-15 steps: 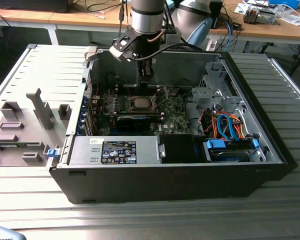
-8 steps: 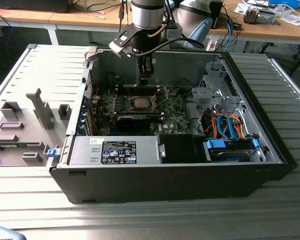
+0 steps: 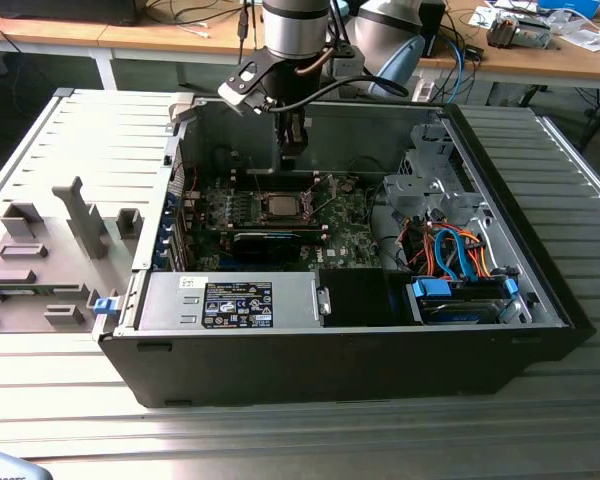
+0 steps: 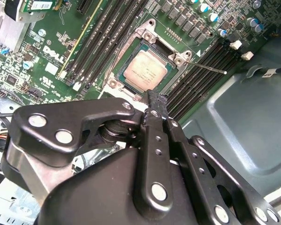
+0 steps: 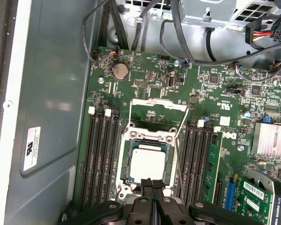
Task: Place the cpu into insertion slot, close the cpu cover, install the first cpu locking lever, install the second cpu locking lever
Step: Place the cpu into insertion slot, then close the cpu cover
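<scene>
place: electronics lab | evidence: open PC case (image 3: 330, 365) on ribbed metal table (image 3: 280, 440); cable-strewn wooden benches (image 3: 150, 38) behind

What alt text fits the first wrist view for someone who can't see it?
The silver chip sits in its socket on a green circuit board, with the socket's metal cover flipped open. The closed hand hovers over the chip's edge.

The open-topped case (image 3: 360, 370) left free room above the chip (image 5: 148, 165). On both sides memory slots (image 5: 100, 154) flanked it closely, and cables (image 3: 455, 250) crowded one end of the case.
</scene>
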Controlling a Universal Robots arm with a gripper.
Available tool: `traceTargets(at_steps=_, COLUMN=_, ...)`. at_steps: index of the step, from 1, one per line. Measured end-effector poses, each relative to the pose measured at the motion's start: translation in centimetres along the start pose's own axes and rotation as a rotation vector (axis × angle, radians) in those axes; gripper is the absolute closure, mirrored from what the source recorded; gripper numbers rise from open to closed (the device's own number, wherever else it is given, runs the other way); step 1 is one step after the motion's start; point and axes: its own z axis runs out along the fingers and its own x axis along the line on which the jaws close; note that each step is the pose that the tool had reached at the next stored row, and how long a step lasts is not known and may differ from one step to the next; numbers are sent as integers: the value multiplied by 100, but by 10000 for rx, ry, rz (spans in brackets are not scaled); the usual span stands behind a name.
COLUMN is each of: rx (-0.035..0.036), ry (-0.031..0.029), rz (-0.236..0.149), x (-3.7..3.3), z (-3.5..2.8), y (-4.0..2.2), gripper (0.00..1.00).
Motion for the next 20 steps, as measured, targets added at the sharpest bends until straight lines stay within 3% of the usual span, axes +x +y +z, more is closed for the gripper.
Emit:
traceTargets(at_steps=4, rx=2, ry=-2, rz=-2, x=-1, z=-1, y=6, gripper=89)
traceTargets(at_steps=20, rx=3, ry=-16, rz=0, x=-29, z=2, y=195, gripper=89)
